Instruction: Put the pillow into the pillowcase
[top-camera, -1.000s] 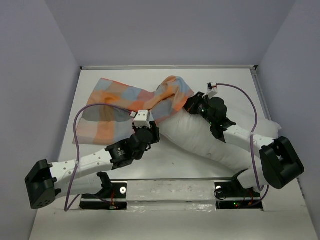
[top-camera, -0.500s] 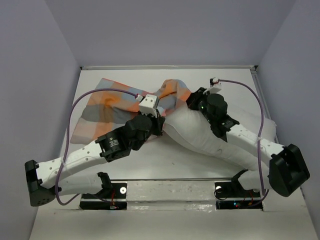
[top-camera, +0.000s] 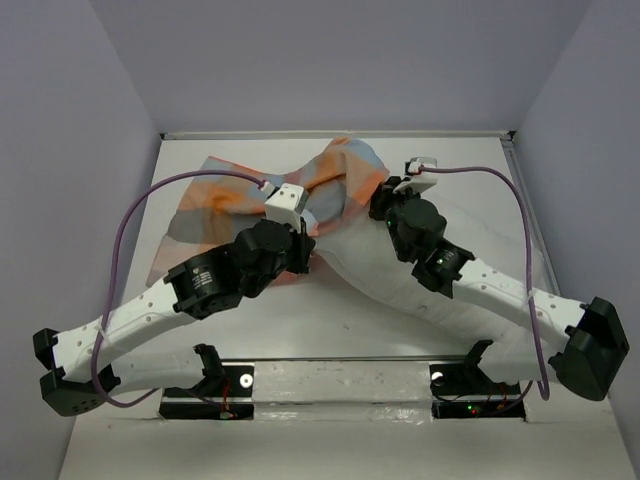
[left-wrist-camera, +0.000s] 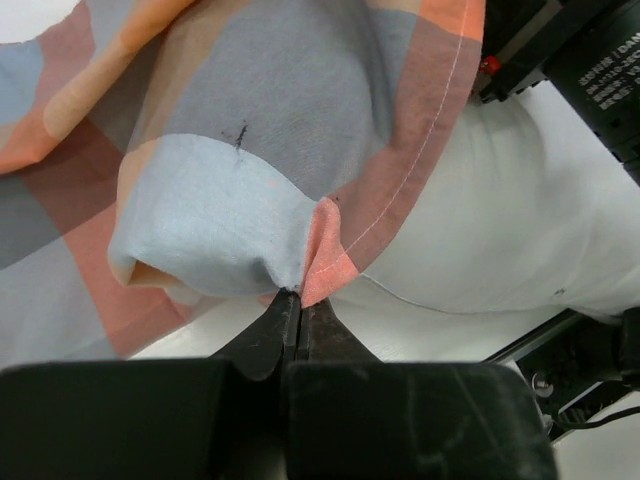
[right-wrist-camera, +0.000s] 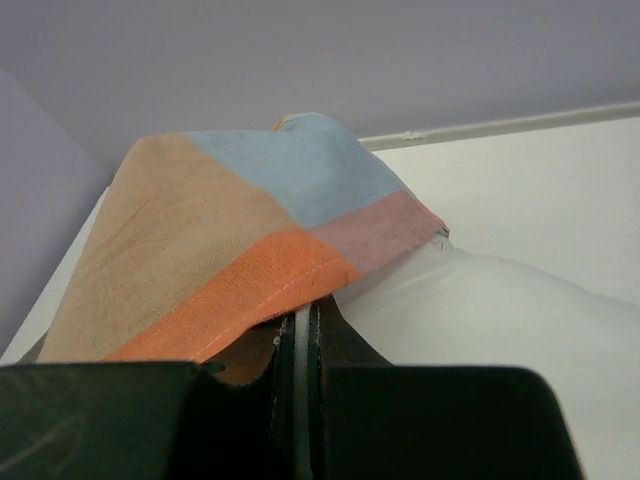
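Observation:
The checked pillowcase (top-camera: 230, 205) lies at the back left, its open end raised over one end of the white pillow (top-camera: 365, 265). The pillow runs from the middle toward the right under my right arm. My left gripper (top-camera: 308, 245) is shut on the pillowcase's hem. In the left wrist view the orange and blue pillowcase (left-wrist-camera: 250, 130) bunches at the left gripper (left-wrist-camera: 297, 300), with the pillow (left-wrist-camera: 500, 220) beside it. My right gripper (top-camera: 378, 205) is shut on the far side of the hem. In the right wrist view the pillowcase (right-wrist-camera: 220, 220) drapes over the right gripper (right-wrist-camera: 303, 320), above the pillow (right-wrist-camera: 500, 300).
The white table (top-camera: 330, 320) is boxed in by grey walls, with a raised rail (top-camera: 340, 133) along the back edge. A purple cable (top-camera: 130, 230) loops out from my left arm, and another cable (top-camera: 520, 220) arcs over the right arm. The right arm's black body (left-wrist-camera: 590, 60) sits close to the left gripper.
My left gripper has closed on the pillowcase hem. Both arms have lifted higher, and the raised mouth of the case has moved up with them over the pillow's end.

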